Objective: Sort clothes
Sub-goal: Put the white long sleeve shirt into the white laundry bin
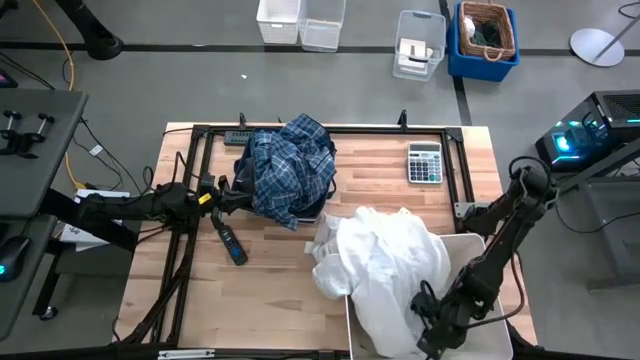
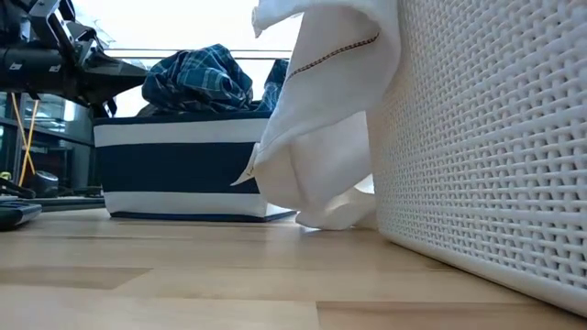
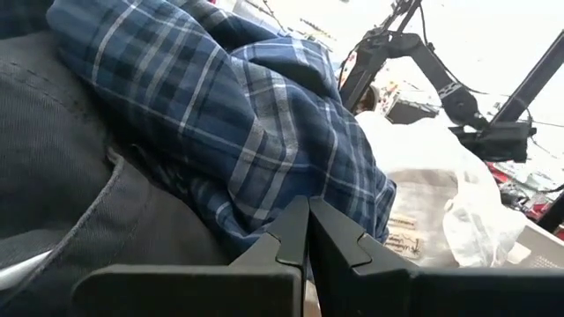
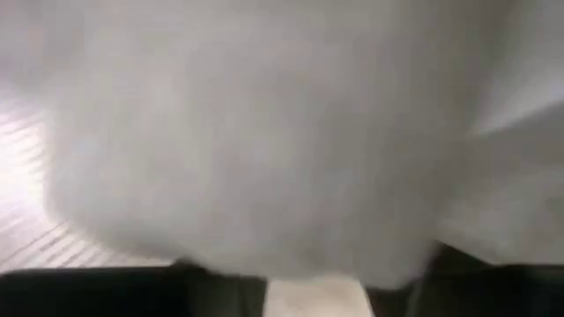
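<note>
A blue-white plaid shirt (image 1: 290, 170) lies heaped on top of the dark blue bin (image 2: 183, 174), over a dark grey piece (image 3: 70, 176). White shirts (image 1: 385, 265) are piled on the large white bin (image 2: 486, 137). One hangs over the bin's left wall, and its lower end rests on the table (image 2: 321, 215). My left gripper (image 1: 228, 196) is shut at the plaid shirt's left side (image 3: 308, 211). My right gripper (image 1: 432, 322) is down on the white pile in the bin, and white cloth (image 4: 264, 132) fills its wrist view. My left gripper comes level from the table's left, its shut fingertips (image 3: 295, 220) right at the plaid shirt's hanging edge (image 3: 264, 202). I cannot tell whether they touch it. Nothing shows between the fingers.
A calculator (image 1: 425, 162) lies at the far right of the table. A black remote (image 1: 230, 243) lies near the left arm and another (image 1: 238, 137) at the far edge. A black frame (image 1: 190, 170) runs around the table. Boxes stand on the floor beyond.
</note>
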Robot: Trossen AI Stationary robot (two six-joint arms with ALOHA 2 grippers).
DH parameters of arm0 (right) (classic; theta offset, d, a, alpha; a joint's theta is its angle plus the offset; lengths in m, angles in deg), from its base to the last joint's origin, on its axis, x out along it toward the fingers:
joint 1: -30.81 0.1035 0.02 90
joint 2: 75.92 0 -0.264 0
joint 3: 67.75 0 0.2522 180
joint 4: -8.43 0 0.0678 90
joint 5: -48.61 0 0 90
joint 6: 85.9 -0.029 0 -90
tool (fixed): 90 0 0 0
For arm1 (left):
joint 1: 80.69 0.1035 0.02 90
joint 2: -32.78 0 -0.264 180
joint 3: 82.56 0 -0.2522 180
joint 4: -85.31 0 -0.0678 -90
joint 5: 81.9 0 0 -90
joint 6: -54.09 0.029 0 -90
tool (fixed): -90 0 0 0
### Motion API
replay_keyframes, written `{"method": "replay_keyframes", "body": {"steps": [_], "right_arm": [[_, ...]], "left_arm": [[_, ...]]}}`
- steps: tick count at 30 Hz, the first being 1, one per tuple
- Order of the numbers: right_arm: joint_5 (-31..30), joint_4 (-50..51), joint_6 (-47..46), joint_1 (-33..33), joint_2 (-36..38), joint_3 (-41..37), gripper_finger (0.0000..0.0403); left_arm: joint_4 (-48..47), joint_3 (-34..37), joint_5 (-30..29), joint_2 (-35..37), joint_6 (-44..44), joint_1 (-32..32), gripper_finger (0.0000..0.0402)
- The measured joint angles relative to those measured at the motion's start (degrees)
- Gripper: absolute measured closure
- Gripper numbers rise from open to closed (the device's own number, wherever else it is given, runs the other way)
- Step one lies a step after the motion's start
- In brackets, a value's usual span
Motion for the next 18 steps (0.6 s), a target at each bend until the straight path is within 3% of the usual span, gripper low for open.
{"method": "replay_keyframes", "body": {"steps": [6,12,15,18], "right_arm": [[5.1,3.0,1.4,-0.7,0.0,8.8,0.0157],[5.0,7.9,1.6,-3.7,0.2,21.8,0.0131],[-2.3,11.8,5.9,-7.4,-0.1,29.4,0.0131],[-14.8,21.4,10.1,-13.7,0.2,37.9,0.0131]], "left_arm": [[0.0,0.0,0.0,0.0,0.0,0.0,0.0401],[0.0,0.0,0.0,0.0,0.0,0.0,0.0401],[0.0,0.0,0.0,0.0,0.0,0.0,0.0401],[0.0,0.0,0.0,0.0,0.0,0.0,0.0401]]}}
